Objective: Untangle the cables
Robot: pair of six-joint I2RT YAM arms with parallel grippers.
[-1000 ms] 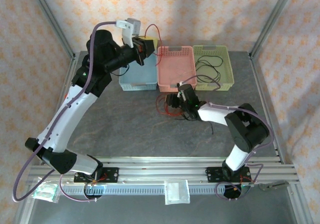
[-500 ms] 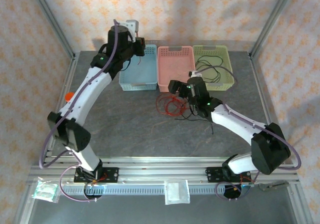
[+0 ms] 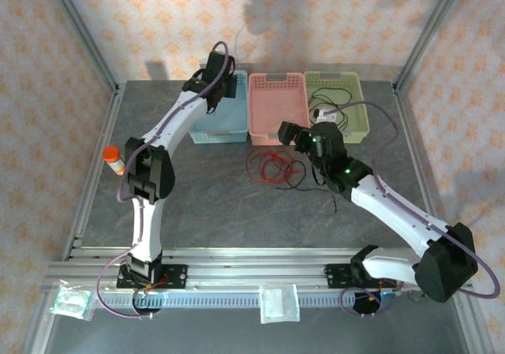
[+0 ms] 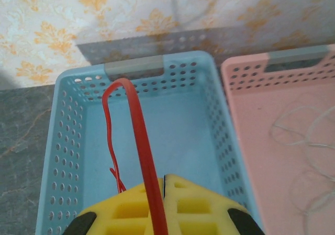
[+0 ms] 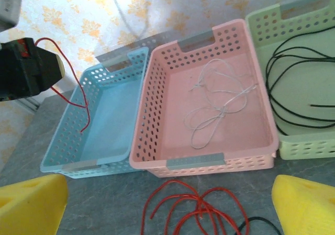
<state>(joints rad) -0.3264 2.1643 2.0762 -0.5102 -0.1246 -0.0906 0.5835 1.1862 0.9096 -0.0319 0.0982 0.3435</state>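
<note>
Cables (image 3: 268, 167) lie partly in baskets, partly loose. Left pincer (image 4: 163, 181) is clamped shut on a red cable (image 4: 140, 135), which loops up and hangs down into the blue basket (image 4: 63, 141). White cable (image 5: 220, 107) lies in the pink basket (image 5: 152, 114). Black cable (image 5: 277, 62) lies in the green basket (image 5: 314, 146). Red coil (image 5: 193, 206) lies on the surface (image 5: 104, 203) just in front of the pink basket, with a black end (image 5: 259, 222) beside it. Right pincer (image 5: 167, 209) hovers above the coil, jaws wide, holding nothing.
</note>
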